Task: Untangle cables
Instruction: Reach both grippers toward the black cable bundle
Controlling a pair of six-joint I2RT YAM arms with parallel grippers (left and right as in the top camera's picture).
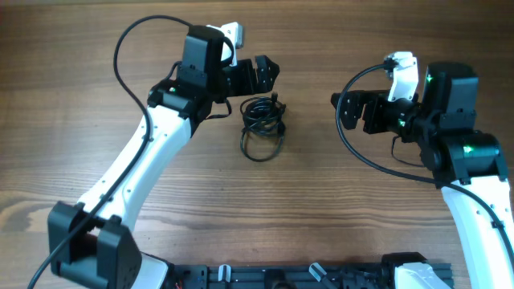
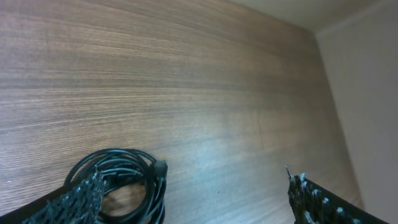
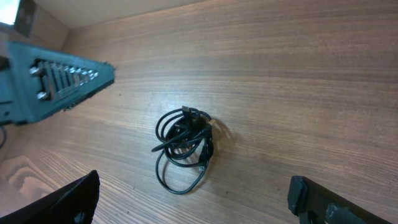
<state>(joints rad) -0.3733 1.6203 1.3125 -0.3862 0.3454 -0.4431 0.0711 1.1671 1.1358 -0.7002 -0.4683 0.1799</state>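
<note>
Right, the cables (image 1: 261, 124) lie in one small knotted coil on the bench (image 1: 96, 160), between the two arms; the left fingers (image 1: 263, 72) sit near the coil's far edge, the right fingers (image 1: 347, 111) stand further off on the other side, and from above neither pair meets a cord. Both pairs are spread wide and empty; the wrist cameras make that plain.

To my eye the step in hand is the first grasp; the good way is to take a single outer strand rather than bite the whole knot. The big loose loop at the near end looks the easiest, while the other arm holds the tight part so the two can draw apart gently; a hard pull would likely cinch it.

Now the views differ. Overhead gives both arms' layout but says little of height; the right wrist camera shows the whole bundle of cables (image 3: 183, 146) with its lower loop lying free; the left wrist camera catches only part of the cables (image 2: 121, 180) at its bottom edge, a small plug end (image 2: 160, 167) poking out, one finger overlapping the cords; whether it touches them I cannot tell.
</note>
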